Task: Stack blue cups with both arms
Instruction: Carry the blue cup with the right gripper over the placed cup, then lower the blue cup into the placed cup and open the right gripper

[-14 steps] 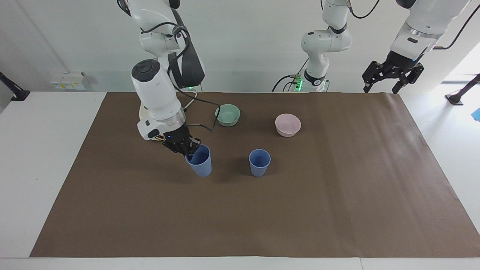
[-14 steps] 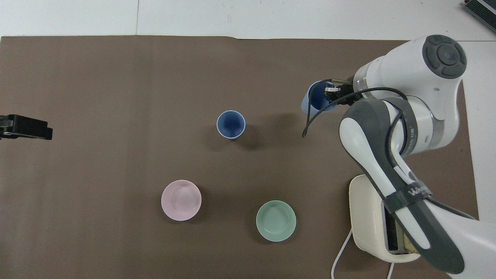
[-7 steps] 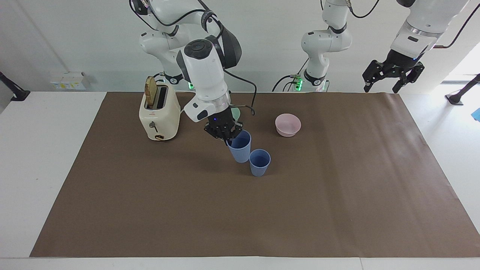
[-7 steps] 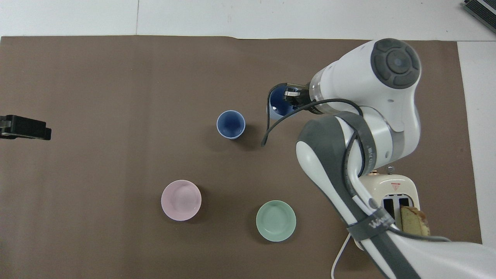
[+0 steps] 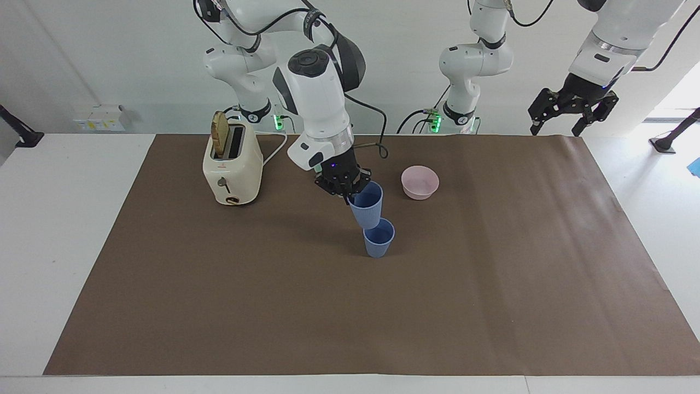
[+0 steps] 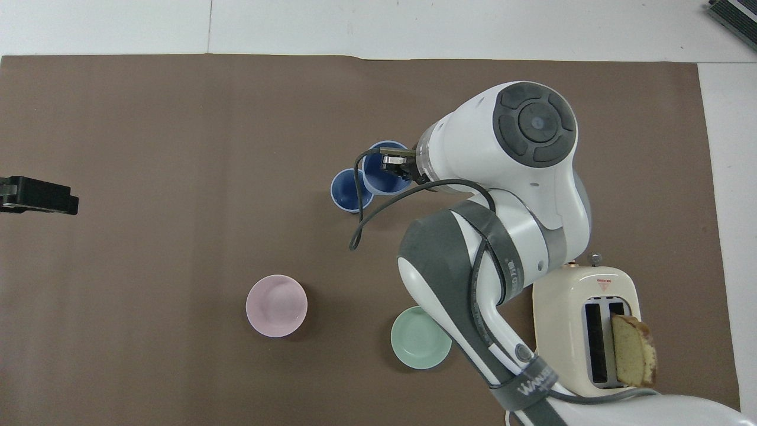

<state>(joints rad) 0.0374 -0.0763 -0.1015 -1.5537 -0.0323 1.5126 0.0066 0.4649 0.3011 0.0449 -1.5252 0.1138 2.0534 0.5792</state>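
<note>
My right gripper [image 5: 353, 192] is shut on the rim of a blue cup [image 5: 367, 207] and holds it tilted in the air. The held cup's base hangs just over the rim of the second blue cup [image 5: 378, 239], which stands upright on the brown mat. In the overhead view the held cup [image 6: 378, 177] overlaps the standing cup [image 6: 345, 192], with my right gripper [image 6: 395, 163] at its rim. My left gripper [image 5: 564, 119] waits open and empty, raised over the mat's edge at the left arm's end; it also shows in the overhead view [image 6: 38, 195].
A pink bowl [image 5: 419, 182] sits nearer to the robots than the cups. A pale green bowl [image 6: 419, 339] lies partly under the right arm. A cream toaster [image 5: 232, 164] with a bread slice stands toward the right arm's end. The brown mat [image 5: 492, 306] covers the table.
My right arm has carried the blue cup from near the toaster toward the left arm's end and lifted it, until it hangs over the standing cup. The left arm has not moved.
</note>
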